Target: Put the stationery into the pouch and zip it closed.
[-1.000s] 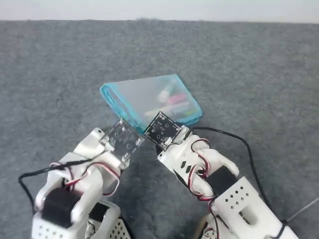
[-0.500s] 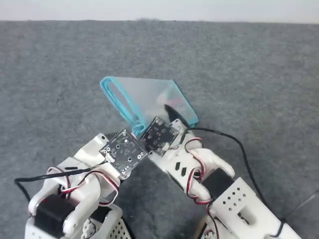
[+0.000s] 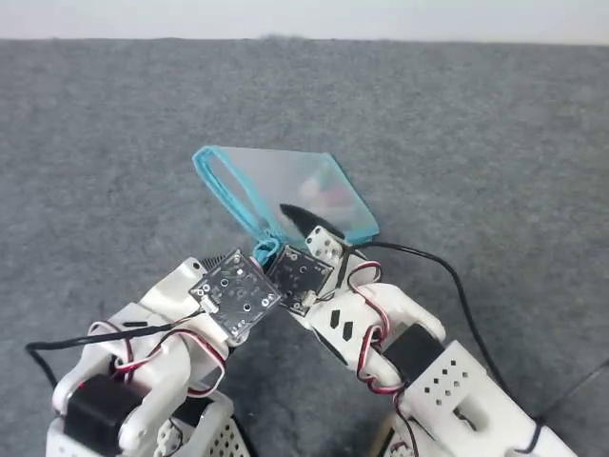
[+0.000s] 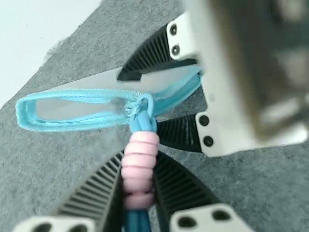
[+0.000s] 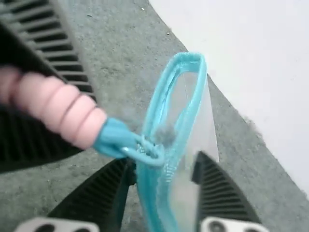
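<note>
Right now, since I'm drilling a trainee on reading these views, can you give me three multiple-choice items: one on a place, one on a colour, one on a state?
1. Where is the pouch's pink zipper pull?
A) between the left gripper's fingers
B) lying loose beside the pouch
C) inside the pouch

2. What colour is the pouch's trim?
A) red
B) light blue
C) yellow

3. How is the pouch's mouth?
A) zipped shut end to end
B) partly open
C) folded flat under an arm

Answers:
1 A: the left wrist view shows the pull clamped there.
2 B: the trim along the zip is light blue.
3 B: a gap shows between the zip's two sides beyond the slider, while the right gripper is closing on the pouch's edge.
</note>
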Controlling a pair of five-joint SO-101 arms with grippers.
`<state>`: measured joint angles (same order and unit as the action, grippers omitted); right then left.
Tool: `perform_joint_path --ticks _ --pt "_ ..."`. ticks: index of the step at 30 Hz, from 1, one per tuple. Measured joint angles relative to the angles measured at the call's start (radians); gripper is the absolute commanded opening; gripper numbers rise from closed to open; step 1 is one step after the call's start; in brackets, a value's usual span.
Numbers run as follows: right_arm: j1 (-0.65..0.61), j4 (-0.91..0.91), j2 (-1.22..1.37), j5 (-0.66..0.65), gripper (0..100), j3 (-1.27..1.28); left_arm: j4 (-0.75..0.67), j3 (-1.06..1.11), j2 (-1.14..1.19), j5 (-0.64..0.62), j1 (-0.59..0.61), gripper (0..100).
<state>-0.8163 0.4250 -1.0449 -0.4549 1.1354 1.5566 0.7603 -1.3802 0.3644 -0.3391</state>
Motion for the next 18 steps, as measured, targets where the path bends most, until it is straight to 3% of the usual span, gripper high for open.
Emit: perform_joint_path --ticks 12,18 --pt "0.037 0.127 -0.023 -0.086 0.6 0.049 0.0 0.051 -0.002 0.005 0.009 1" --pt "0.089 0.127 -0.026 -0.127 0.6 0.11 -0.101 0.183 0.009 0.04 0.198 1"
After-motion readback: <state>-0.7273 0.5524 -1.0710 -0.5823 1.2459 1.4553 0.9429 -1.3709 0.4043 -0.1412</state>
